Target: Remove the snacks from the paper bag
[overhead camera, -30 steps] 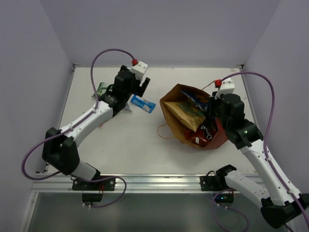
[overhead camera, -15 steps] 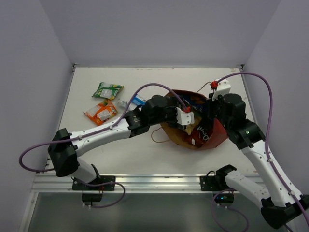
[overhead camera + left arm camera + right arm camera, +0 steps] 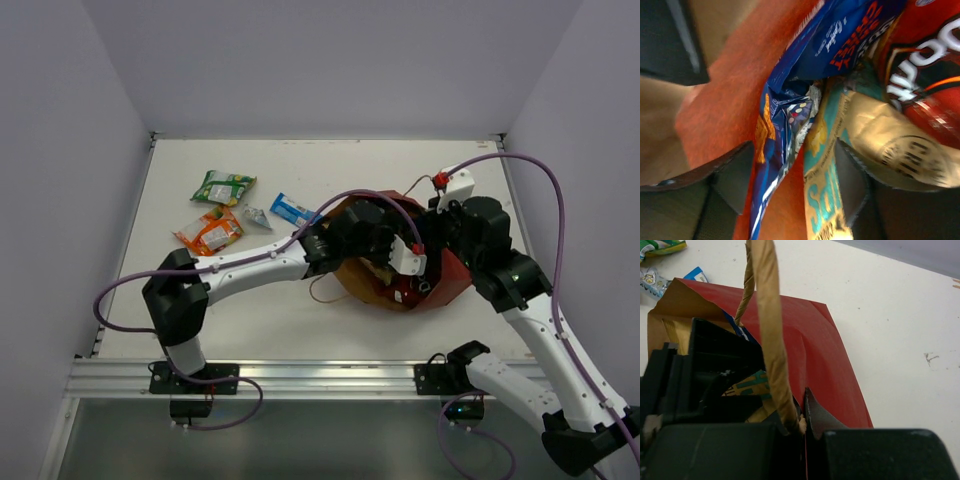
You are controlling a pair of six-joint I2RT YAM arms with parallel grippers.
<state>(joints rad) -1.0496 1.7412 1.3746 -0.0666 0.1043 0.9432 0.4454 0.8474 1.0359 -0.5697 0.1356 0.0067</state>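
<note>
- Pale purple walls [image 3: 330, 60] stand around a flat white table [image 3: 300, 170].
- The tall brown paper bag with red outer sides [image 3: 452, 287] stands upright on the right half of the table. Its open mouth faces up.
- The left arm reaches across the table and goes into the mouth of the bag.
- In the left wrist view, the left gripper [image 3: 792, 182] is deep inside the bag. Its two black fingers [image 3: 730, 180] are spread apart.
- Between those fingers are the edge of a shiny blue crinkly chip bag [image 3: 830, 45] and the edge of a tan bag with teal print [image 3: 822, 200]. It is not clear whether the fingers squeeze them.
- A red-orange chip bag with white letters [image 3: 930, 65] lies right beside the tan bag, inside the paper bag.
- The right gripper [image 3: 802, 422] is closed tight on the rim of the paper bag, just where a thin twisted paper handle [image 3: 765, 330] meets it.
- Four snacks lie out on the left part of the table. A small green packet [image 3: 223, 187] is farthest back, and a small orange packet [image 3: 209, 232] is just in front of it.
- A tiny silver packet [image 3: 256, 217] lies beside the orange one. A small blue pack [image 3: 294, 209] lies nearest the mouth of the bag.
- Another thin handle loop [image 3: 322, 288] sticks out from the rim of the bag.
</note>
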